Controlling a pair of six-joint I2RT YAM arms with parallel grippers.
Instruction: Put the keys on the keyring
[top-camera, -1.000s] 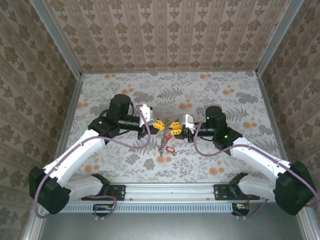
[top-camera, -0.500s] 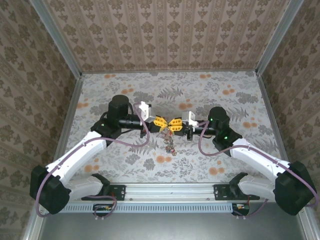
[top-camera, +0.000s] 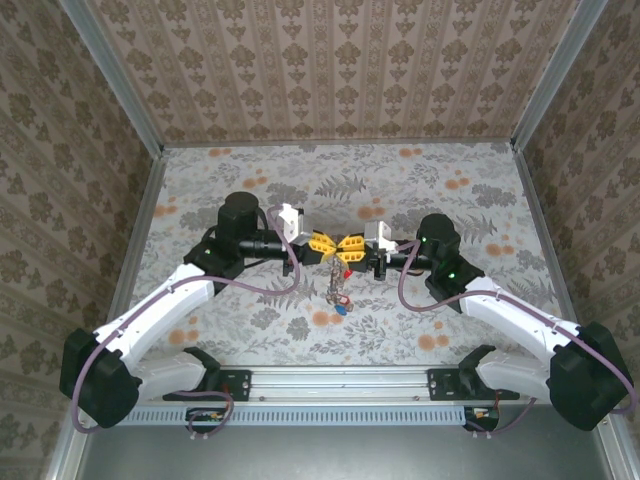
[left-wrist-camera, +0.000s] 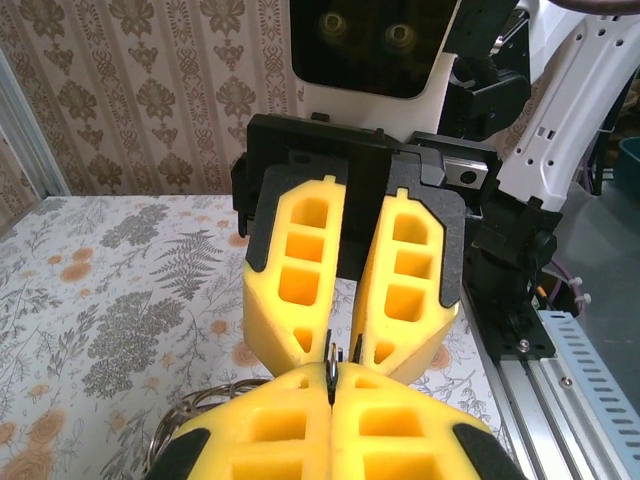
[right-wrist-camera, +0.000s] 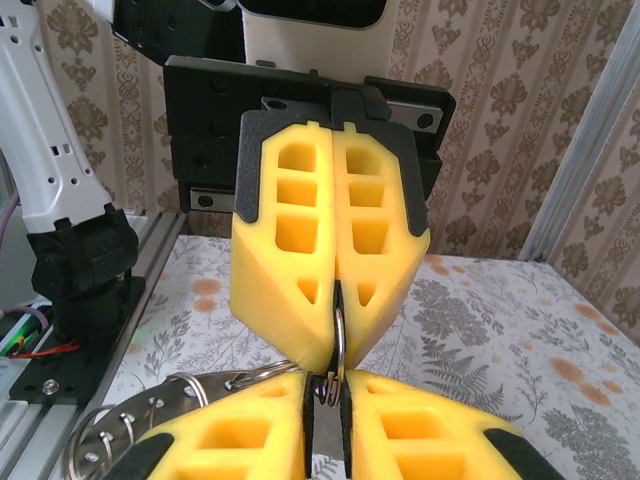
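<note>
Brownish keyring (right-wrist-camera: 340, 332) clamped by left end effector (top-camera: 327, 248), keys (top-camera: 337, 288) dangling beneath.

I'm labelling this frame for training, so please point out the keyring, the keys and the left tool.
keyring (right-wrist-camera: 340, 325): right wrist view, on the thin upright stretch of wire.
keys (top-camera: 339, 288): top external view, on the middle of the hanging bunch.
left tool (top-camera: 329, 249): top external view, midway between its fingertips.
</note>
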